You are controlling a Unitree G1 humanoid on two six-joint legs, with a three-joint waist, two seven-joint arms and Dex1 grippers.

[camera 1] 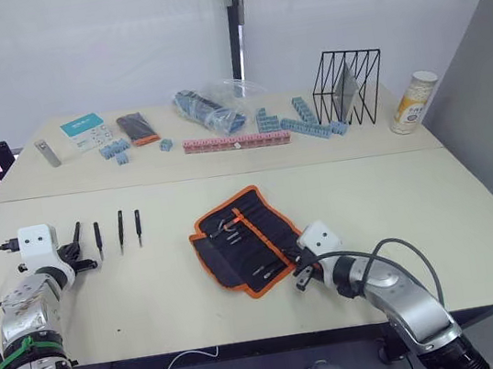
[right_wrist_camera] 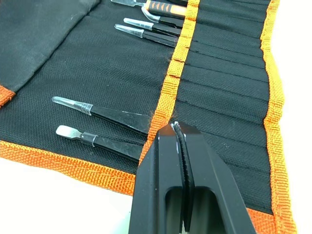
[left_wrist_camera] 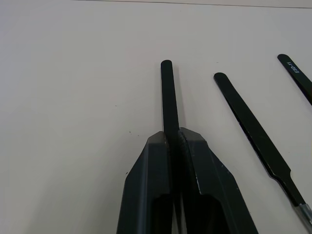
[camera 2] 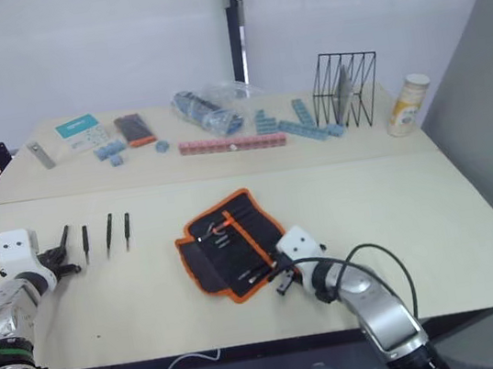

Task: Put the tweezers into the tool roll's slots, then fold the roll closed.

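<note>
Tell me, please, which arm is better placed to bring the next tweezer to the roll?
The left. Its pincer is already shut on a tweezer, beside three loose ones on the table. The right pincer is shut, empty, at the tool roll.

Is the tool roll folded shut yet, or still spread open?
Spread open. The tool roll lies flat on the table, its slots and orange centre stripe exposed, with several tweezers already tucked in.

Tweezers [camera 1: 119, 231] left of tool roll [camera 1: 244, 240]
</note>
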